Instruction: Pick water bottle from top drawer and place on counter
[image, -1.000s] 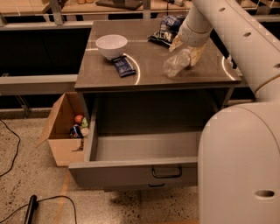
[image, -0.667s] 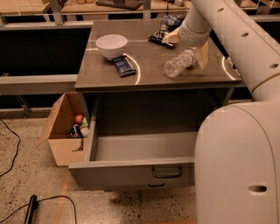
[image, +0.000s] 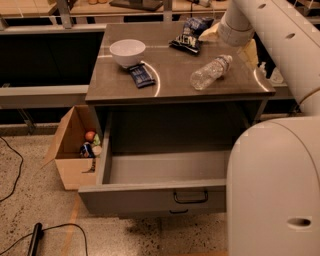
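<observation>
Water bottle (image: 211, 72): on its side, worktop's (image: 175, 87) 3 o'clock part, apart from hand.
Hand (image: 214, 33): at bottle's 12 o'clock, by snack bag (image: 189, 35); grip open, empty.
Risk: rolling off near edge if nudged by arm (image: 280, 45).

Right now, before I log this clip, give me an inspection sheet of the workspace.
Surface: counter, glossy grey-brown.
Job's things: water bottle lying on its side on the counter's right; top drawer pulled open, nothing seen inside.
Clutter: white bowl, dark snack packet, chip bag on the counter.
Pincer: above the counter's back right, apart from the bottle.
Cables: black cable on the floor, left.
Surroundings: open cardboard box of small items left of the drawer.
</observation>
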